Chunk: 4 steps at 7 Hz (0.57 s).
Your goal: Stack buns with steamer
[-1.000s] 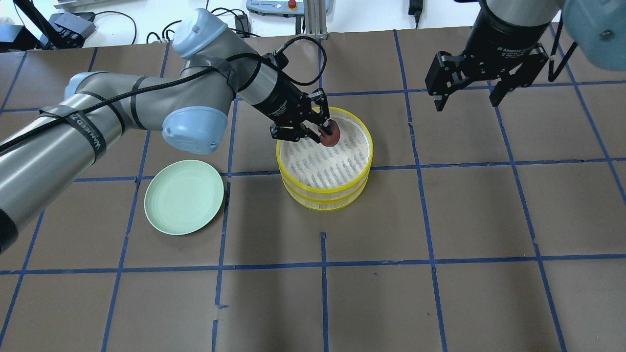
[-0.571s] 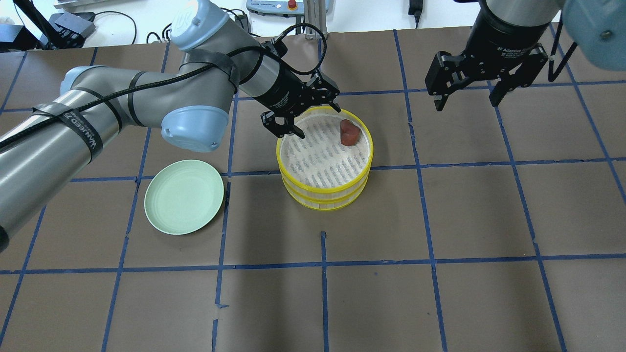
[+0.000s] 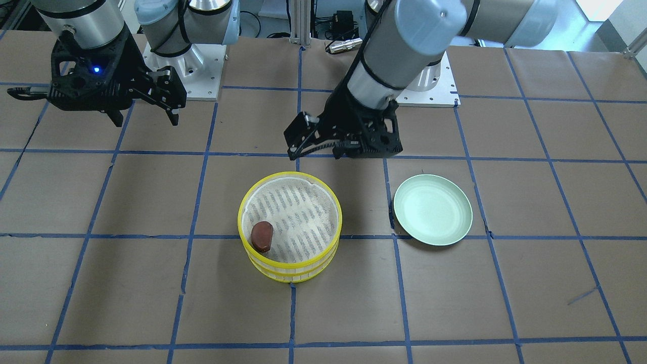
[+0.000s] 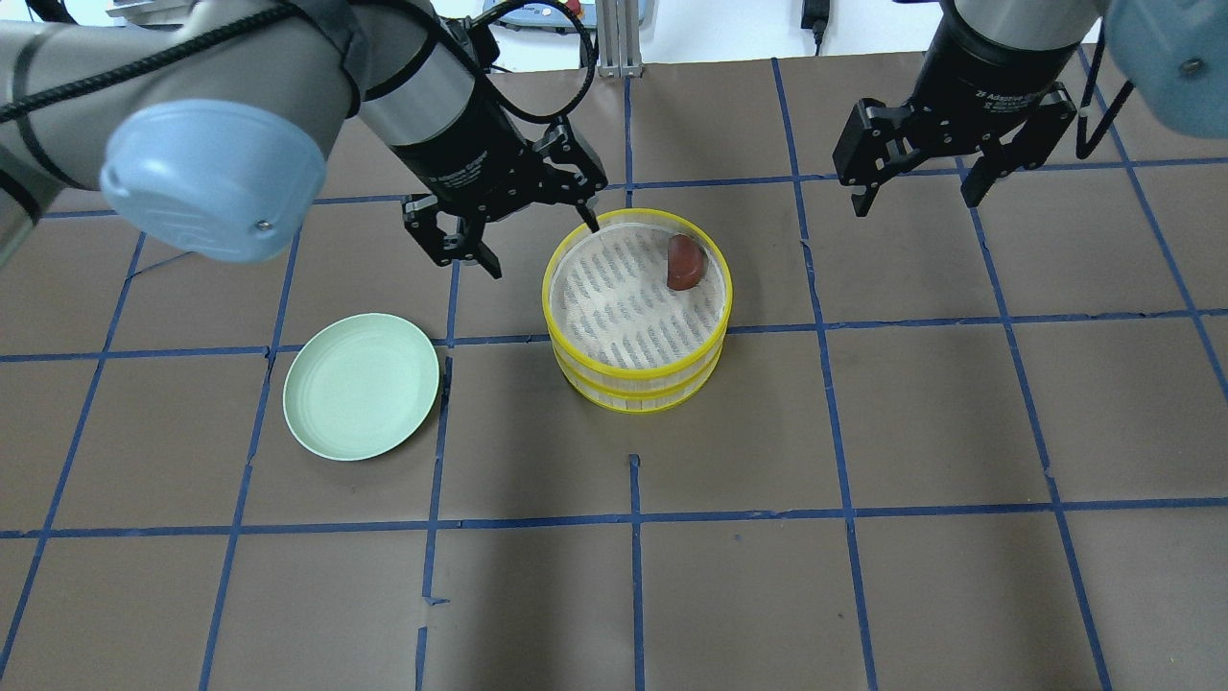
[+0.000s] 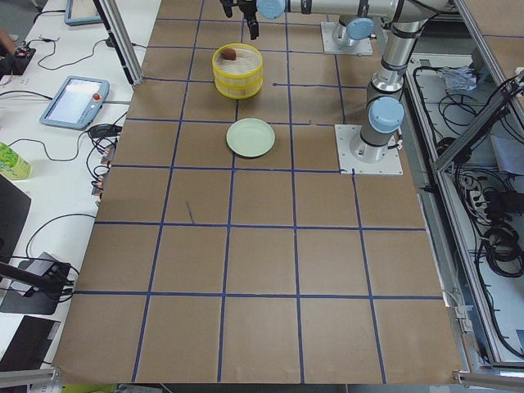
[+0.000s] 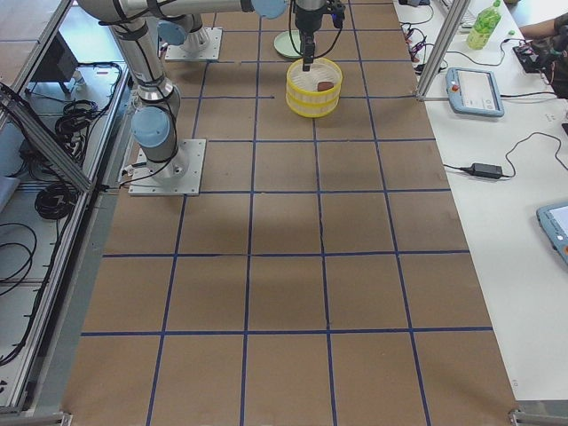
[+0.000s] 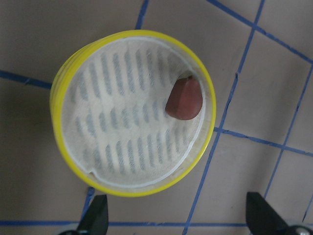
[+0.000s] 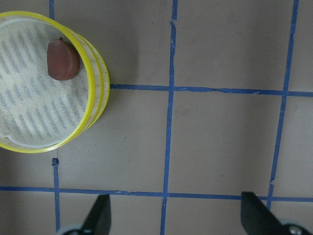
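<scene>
Overhead exterior: two stacked steamer trays (image 4: 635, 388), one bun (image 4: 684, 263); left gripper (image 4: 542, 250), right gripper (image 4: 916, 208) spread, empty

Reddish bun (image 6: 325, 84) rests in the steamer (image 6: 312, 105) (yellow-rimmed) — plate (image 6: 286, 44) beside it.

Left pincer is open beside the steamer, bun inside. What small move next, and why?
Probably lift the left pincer up and away from the steamer: it is open and empty, hanging well above the rim, and the brown bun already lies in the top tier.
</scene>
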Each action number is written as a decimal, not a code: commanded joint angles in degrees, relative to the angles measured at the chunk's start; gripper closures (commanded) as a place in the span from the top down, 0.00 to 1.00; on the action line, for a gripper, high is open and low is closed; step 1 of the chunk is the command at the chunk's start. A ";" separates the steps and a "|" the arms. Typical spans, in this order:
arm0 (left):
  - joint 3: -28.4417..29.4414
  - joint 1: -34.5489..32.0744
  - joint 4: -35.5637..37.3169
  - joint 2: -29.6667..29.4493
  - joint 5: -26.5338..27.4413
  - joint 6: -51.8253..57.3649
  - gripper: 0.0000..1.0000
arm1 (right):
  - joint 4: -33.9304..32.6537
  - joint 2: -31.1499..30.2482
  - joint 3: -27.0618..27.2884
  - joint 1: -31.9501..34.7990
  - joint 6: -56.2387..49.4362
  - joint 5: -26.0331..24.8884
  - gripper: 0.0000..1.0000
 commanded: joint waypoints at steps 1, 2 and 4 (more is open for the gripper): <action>2.83 2.84 -11.13 2.55 15.28 20.95 1.00 | -0.02 -0.52 -0.72 -0.28 0.00 -0.45 0.94; 4.50 7.31 -11.16 2.64 12.87 21.11 1.00 | -0.02 -0.70 -0.63 -0.55 0.00 -0.54 0.94; 5.66 10.42 -10.73 3.08 12.68 21.38 1.00 | -0.02 -0.70 -0.54 -0.46 0.00 -0.28 0.94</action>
